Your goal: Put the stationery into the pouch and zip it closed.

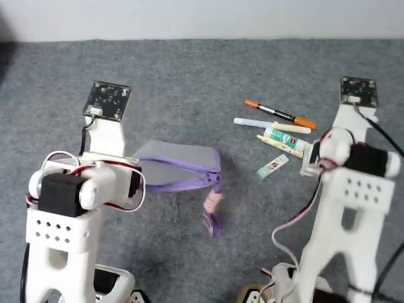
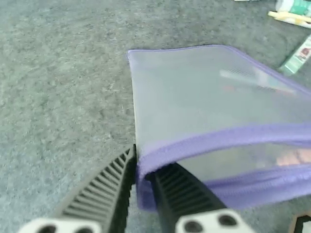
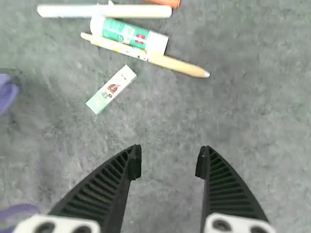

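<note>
Your left hand (image 2: pixel 146 170) pinches the pouch (image 2: pixel 209 97) by its purple corner; your right hand (image 3: pixel 169 155) hangs half open, with the glue stick (image 3: pixel 129 35), pencil (image 3: pixel 146 56) and eraser (image 3: pixel 111 90) ahead of its fingertips on the grey felt worktop (image 3: pixel 252 97); a white wall (image 1: pixel 189 19) stands beyond.

Clear pouch (image 1: pixel 180 165) with purple trim hangs from the left gripper above the grey counter (image 1: pixel 189 82), its mouth slightly open. Well apart to one side lie an orange-ended marker (image 1: pixel 279 114), white pen (image 1: pixel 271 125), green glue stick (image 1: pixel 284 137), yellow pencil (image 1: pixel 278 145) and small eraser (image 1: pixel 273 166).
</note>
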### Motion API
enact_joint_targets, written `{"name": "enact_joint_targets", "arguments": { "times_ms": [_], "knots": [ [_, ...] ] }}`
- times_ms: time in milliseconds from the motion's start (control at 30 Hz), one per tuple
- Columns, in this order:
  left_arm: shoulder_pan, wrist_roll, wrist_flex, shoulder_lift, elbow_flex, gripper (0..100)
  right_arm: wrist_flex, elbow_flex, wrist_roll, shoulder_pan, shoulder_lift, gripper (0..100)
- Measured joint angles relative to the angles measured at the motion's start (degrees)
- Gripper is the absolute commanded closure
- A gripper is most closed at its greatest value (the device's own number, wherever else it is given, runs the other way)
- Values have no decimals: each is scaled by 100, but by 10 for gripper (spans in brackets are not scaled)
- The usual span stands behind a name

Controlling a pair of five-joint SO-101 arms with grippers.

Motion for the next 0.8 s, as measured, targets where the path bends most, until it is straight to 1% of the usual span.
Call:
{"name": "enact_joint_targets", "arguments": {
  "times_ms": [100,233,333,400,567,800],
  "knots": [
    [-35,105,0,0,0,987,-132,0,-501,-158,651,804],
    [-44,158,-105,0,0,987,-369,0,-1407,-791,1380,804],
    [-44,158,-105,79,0,987,-809,0,-2075,-1204,1820,804],
    [-44,158,-105,176,0,987,-1222,0,-2338,-1380,2101,804],
    [-44,158,-105,343,-53,987,-2215,0,-2646,-1486,2787,804],
    [-44,158,-105,396,-88,987,-2769,-185,-2690,-1477,3736,804]
  ]
}}
